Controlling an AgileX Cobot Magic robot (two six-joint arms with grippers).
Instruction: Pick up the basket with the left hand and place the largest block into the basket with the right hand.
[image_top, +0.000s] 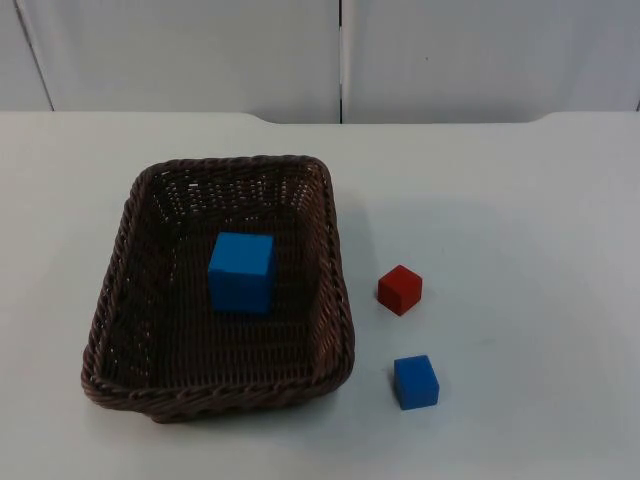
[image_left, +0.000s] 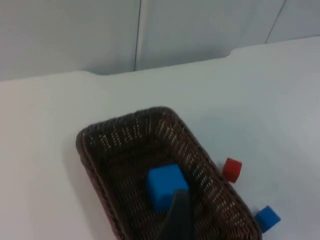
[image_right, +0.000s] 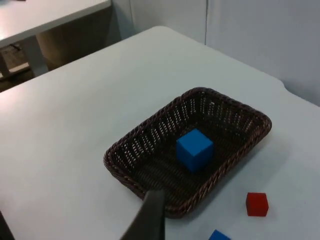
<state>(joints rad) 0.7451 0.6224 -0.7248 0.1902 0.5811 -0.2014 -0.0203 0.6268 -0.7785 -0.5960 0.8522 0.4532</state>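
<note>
— What kind of room is this?
— Looks like a lab or test office: a plain white surface against grey partition panels, and another white desk standing off to the side.

You have a white tabletop running back to a grey partition wall across the top of the frame, its panels split by a dark vertical seam just right of centre. On the tabletop, right of centre, sits a small red block; a small blue block lies below it and slightly to the right, toward the lower right of the frame. The two stand near each other but apart. From the right wrist view you can also see a second white table beyond the tabletop's edge.
</note>
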